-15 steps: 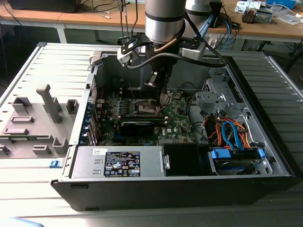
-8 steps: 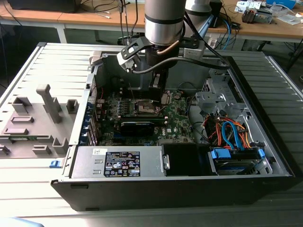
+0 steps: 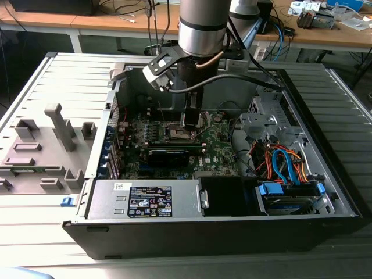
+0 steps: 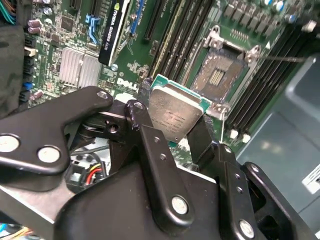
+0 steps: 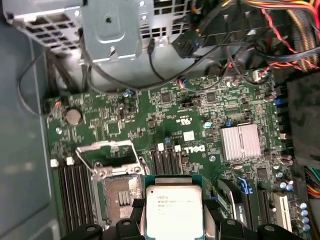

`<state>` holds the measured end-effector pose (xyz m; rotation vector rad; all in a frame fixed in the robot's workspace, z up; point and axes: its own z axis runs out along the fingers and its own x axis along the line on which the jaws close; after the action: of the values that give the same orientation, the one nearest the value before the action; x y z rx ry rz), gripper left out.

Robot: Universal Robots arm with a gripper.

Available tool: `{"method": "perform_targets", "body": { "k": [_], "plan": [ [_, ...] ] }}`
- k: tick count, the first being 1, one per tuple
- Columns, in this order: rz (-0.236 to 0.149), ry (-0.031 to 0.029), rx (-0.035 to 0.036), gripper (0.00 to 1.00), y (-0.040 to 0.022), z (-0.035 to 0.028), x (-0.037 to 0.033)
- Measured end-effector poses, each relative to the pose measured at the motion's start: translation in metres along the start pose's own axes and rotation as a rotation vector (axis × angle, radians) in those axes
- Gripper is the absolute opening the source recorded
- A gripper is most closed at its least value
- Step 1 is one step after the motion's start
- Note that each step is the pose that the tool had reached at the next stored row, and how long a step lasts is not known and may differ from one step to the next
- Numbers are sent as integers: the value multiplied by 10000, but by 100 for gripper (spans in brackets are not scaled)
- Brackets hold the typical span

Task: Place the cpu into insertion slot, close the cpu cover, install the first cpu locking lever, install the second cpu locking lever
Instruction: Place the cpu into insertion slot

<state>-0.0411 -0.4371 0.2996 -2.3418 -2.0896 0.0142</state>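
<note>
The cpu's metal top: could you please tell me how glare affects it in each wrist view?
In the first wrist view the cpu catches the light and looks almost white; in the second wrist view, gripped by the tool, its top is an even dull grey with no glare.

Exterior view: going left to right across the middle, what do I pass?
Grey fixture → gripper over the green board → orange and blue cables. The first wrist view shows the gripper shut on the cpu.
</note>
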Motion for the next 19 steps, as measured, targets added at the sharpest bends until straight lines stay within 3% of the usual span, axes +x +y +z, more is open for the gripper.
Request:
{"method": "perform_targets", "body": {
  "k": [1, 4, 7, 19],
  "plan": [
    [-236, -6, 30, 55, 0, 4, 0],
    [-1134, -16, 34, 55, 0, 9, 0],
    [-1709, -21, 32, 55, 0, 11, 0],
    [-1743, -18, 31, 55, -4, 12, 23]
  ]
}}
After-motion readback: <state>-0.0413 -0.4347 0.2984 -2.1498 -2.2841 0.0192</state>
